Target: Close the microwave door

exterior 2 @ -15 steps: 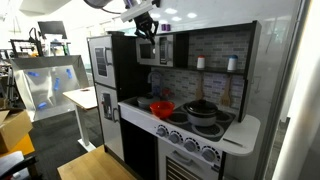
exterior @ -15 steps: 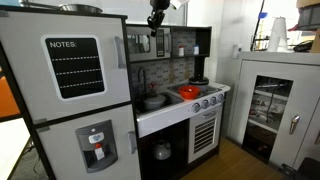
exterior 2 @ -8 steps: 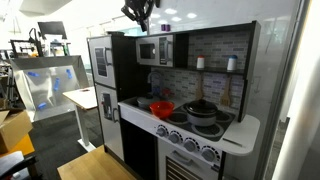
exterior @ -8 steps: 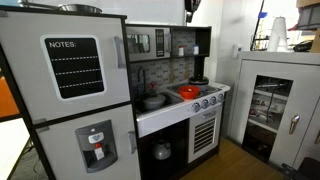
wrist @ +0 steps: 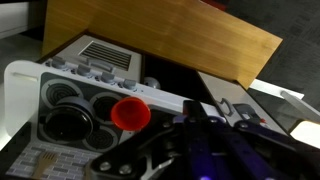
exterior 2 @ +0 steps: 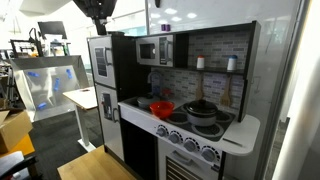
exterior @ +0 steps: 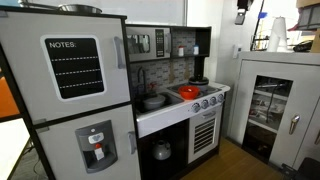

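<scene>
The microwave [exterior: 150, 43] sits in the upper shelf of the white-and-black play kitchen; it also shows in an exterior view [exterior 2: 155, 50]. The microwave door [exterior: 140, 43] [exterior 2: 148, 51], white with a dark window, lies flat against the microwave's front. My gripper [exterior: 240, 12] [exterior 2: 98, 10] hangs high above the kitchen, well clear of the door. In the wrist view its dark fingers [wrist: 197, 122] look pressed together and empty, above the stove top. The microwave is out of the wrist view.
A red bowl [exterior: 188, 92] [exterior 2: 161, 108] [wrist: 130, 113] and black pots [exterior 2: 200, 110] stand on the counter and stove. The fridge with the "NOTES" board [exterior: 75, 65] stands beside the microwave. A white glass-fronted cabinet [exterior: 270, 105] stands apart. A wooden platform [wrist: 170, 35] lies below.
My gripper has moved from in front of the microwave door and swung sideways and away, near the top edge of both exterior views. The door has stayed flat against the microwave.
</scene>
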Controlling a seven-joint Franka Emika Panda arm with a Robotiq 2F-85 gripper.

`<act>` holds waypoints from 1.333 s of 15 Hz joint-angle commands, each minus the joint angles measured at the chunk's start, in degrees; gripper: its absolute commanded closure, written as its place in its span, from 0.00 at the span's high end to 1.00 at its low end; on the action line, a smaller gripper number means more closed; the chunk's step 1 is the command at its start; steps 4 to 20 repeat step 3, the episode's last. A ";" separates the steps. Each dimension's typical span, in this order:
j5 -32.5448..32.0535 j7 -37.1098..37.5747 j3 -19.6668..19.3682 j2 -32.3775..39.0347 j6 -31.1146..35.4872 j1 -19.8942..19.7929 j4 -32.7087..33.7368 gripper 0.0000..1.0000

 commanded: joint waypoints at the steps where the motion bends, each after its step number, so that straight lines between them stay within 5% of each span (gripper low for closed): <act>1: -0.52 0.61 -1.24 -1.81 -1.17 0.63 -1.43 0.08; 3: -0.59 0.91 -1.79 -4.20 -1.70 0.59 -3.30 0.22; 20: -0.59 0.91 -1.79 -4.20 -1.70 0.59 -3.30 0.22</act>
